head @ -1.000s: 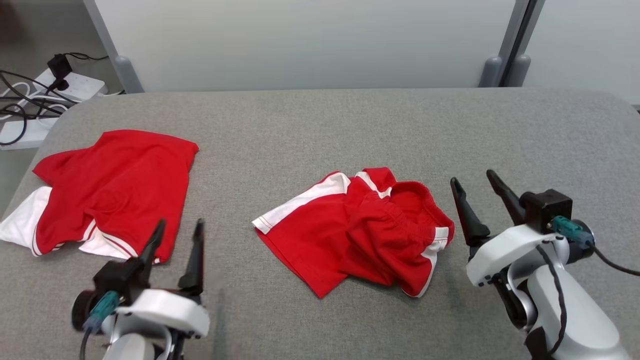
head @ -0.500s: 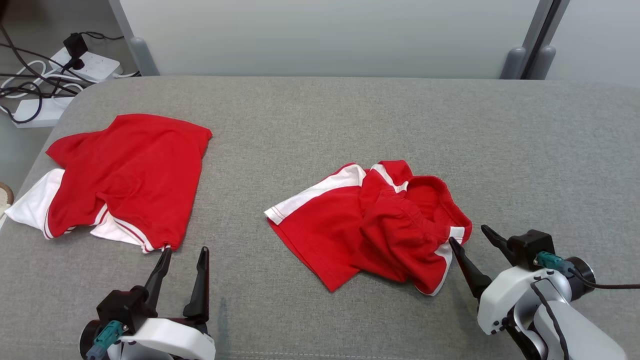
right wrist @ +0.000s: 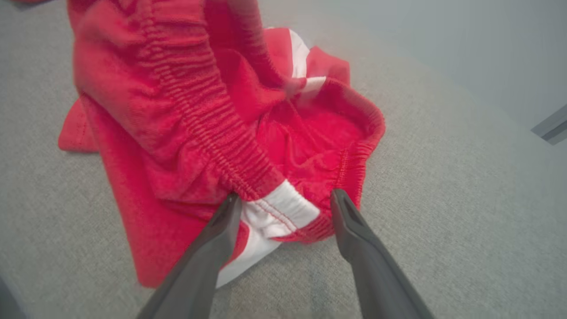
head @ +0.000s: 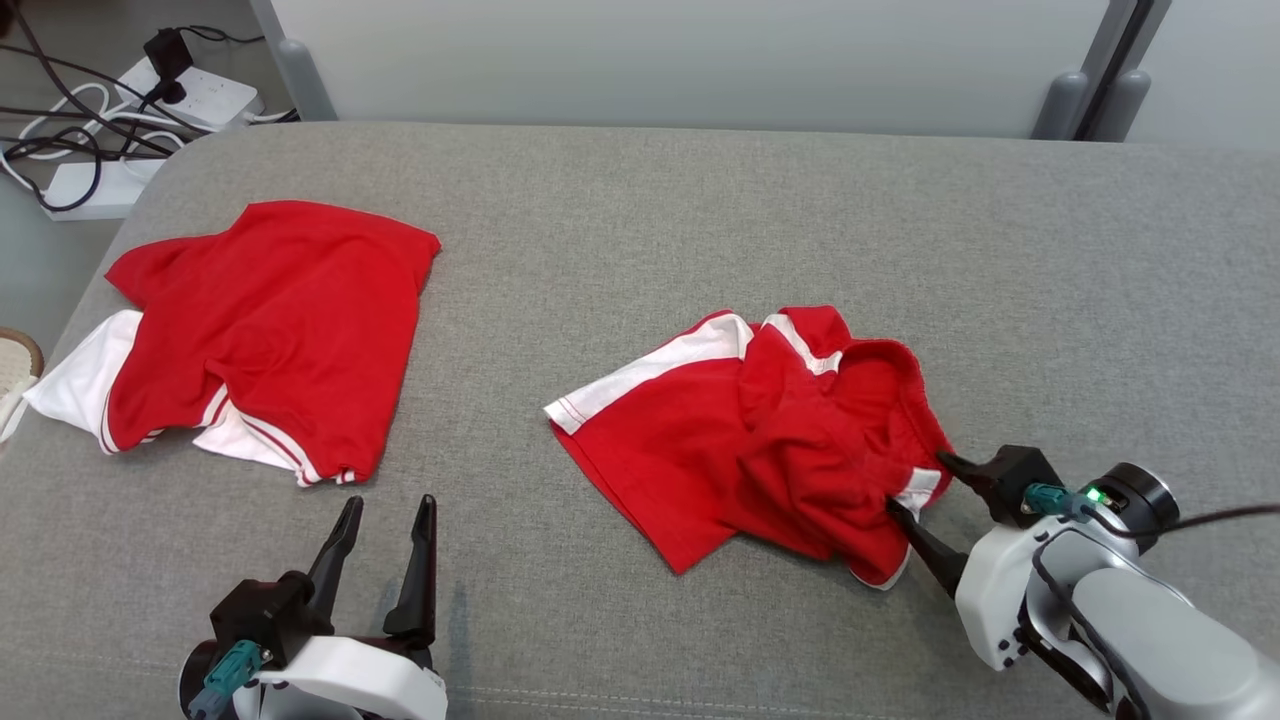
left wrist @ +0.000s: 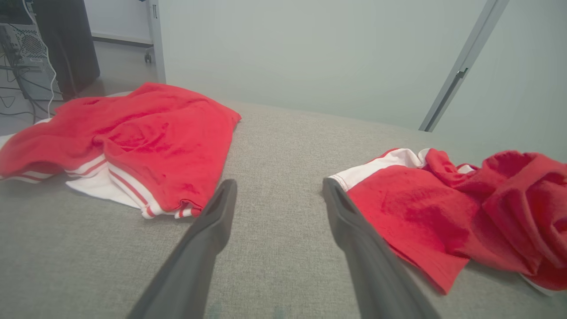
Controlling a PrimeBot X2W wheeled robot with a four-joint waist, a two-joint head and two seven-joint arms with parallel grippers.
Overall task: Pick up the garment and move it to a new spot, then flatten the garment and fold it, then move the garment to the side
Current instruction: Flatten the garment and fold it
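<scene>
- Garment: red shorts [head: 760,440], crumpled on the grey tabletop [head: 640,220], a bit right of centre.
- One leg lies spread flat toward the left, with a white side stripe [head: 650,375] along its far edge. The rest is bunched up.
- The elastic waistband [right wrist: 199,115] is gathered and folded over at the right end of the heap.
- The right gripper [head: 915,482] is at the right edge of the shorts, low over the tabletop. Its fingers are spread wide and nothing is clamped.
- In the right wrist view the two fingers straddle the waistband corner, where a white panel [right wrist: 283,210] meets the red elastic.
- There, the fingertip on that view's left sits against the fabric and the other sits just beside the hem. I can't tell if either presses in.
- The left gripper [head: 390,500] is at the lower left with fingers apart and empty, pointing away from the robot over bare tabletop.
- In the left wrist view it aims at the gap between the two garments and touches neither.
- Second garment: a red shirt [head: 280,320] with white trim, loosely folded at the far left of the tabletop, well apart from the shorts.
- White power strips [head: 200,95] lie on the floor off the far left corner.
- A pale wall panel [head: 650,60] runs behind the tabletop.
</scene>
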